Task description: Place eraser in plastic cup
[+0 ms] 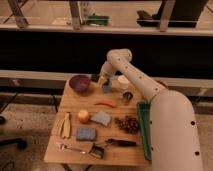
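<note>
Showing a wooden bench (75,102) seen from its near edge, with a white arm (142,82) extending across the far right corner. Hanging over the far edge, about midway along it and pointing downward: the gripper (103,80), its opening and hold not being discernible. Sitting directly beneath the gripper: a small blue-grey eraser (106,88), being either gripped or resting on the bench, which of the two not being discernible. Standing upright by the far edge, just beside the eraser toward the right edge and apart from the gripper: the plastic cup (123,82), whitish-cream and round. Standing just nearer than the plastic cup: a dark metal cup (127,97). Resting at the far left corner: a purple bowl (80,83). Lying around the middle of the bench: an orange-red carrot-like piece (105,103), a round orange fruit (83,116) touching a grey sponge (101,118), and a bunch of dark grapes (128,123). Lying along the left edge: a banana (65,125). Lying toward the near edge: a blue sponge (86,133), a fork (70,147) and a black-handled tool (120,142). Running along the right edge: a green tray (143,130). Bearing no readable lettering on any item.
</note>
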You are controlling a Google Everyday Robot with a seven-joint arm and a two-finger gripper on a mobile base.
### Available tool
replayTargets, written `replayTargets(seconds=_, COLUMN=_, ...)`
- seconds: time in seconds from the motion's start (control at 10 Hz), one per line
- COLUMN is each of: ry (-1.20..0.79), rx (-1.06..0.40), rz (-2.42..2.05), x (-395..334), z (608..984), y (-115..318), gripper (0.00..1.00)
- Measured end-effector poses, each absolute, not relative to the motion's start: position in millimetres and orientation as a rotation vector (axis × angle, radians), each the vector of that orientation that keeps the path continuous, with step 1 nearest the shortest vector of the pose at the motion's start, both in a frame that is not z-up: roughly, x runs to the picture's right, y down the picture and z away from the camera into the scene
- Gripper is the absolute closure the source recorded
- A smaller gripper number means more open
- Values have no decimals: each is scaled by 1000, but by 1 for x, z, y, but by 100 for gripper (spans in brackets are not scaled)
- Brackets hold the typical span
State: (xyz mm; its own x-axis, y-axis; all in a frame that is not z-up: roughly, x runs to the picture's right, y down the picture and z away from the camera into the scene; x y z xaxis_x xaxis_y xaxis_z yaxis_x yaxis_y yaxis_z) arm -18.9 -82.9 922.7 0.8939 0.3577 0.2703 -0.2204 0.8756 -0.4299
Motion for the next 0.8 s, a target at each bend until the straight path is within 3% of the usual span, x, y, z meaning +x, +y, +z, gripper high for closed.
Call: replayTargets(seconds=0.8, ry=-278, rx=-445, rz=292, x=0, z=945, y=-67, gripper=100)
